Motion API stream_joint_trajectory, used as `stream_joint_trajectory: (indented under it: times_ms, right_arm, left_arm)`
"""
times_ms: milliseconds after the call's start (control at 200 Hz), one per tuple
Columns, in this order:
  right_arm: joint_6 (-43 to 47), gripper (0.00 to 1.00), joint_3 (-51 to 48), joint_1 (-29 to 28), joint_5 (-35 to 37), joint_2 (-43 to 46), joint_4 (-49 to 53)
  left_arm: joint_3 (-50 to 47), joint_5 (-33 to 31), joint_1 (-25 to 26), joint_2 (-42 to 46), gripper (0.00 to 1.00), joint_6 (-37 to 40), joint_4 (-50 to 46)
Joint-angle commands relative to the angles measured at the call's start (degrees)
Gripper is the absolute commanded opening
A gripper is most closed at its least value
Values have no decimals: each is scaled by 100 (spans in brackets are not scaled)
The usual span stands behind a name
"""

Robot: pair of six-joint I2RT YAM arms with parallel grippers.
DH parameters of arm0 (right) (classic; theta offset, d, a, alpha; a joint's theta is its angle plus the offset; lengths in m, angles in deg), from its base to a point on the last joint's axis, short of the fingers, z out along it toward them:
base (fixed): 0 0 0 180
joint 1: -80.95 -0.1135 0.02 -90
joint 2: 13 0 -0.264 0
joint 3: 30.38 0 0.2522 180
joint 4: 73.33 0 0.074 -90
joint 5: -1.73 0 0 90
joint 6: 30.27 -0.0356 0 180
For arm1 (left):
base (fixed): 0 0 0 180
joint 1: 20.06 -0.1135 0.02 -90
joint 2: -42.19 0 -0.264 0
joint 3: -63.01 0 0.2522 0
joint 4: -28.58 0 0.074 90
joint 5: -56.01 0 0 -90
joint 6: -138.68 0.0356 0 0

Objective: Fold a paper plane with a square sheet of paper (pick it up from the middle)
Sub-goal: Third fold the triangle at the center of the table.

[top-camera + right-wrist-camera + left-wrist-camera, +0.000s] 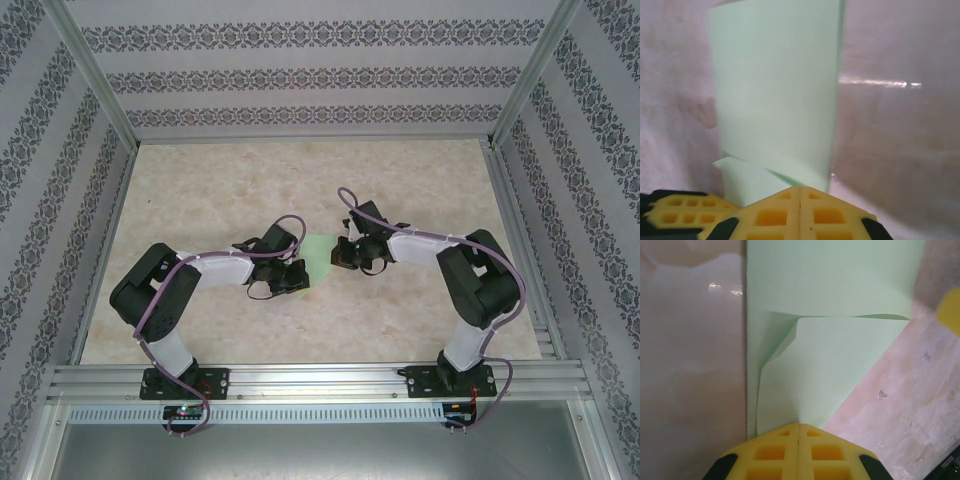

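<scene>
i see the square sheet of paper (318, 252) lying mid-frame on the marbled desk (220, 190), with one corner flap folded over and lifted. my left tool (799, 437) is pressed together, pinching that flap's tip. my right tool (800, 200) is pressed together too, its tips at the sheet's near edge. both arms hide the sheet's sides from above. patterned walls (320, 70) and an aluminium rail (320, 385) box the desk in.

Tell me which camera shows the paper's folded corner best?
Left wrist: the paper and its folded flap look big and sharp. Right wrist shows a blurry bit of flap; the top view, a small green patch.
</scene>
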Motion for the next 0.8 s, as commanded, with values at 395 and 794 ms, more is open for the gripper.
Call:
stream_joint_trajectory:
  times_ms: [395,794]
  right_arm:
    - [-147,0,256,-488,51,-664,-19]
    - [-147,0,230,-469,140,-860,221]
  left_arm:
    - [9,-264,12,-8,0,324,-587]
    - [225,379,21,211,2,680,426]
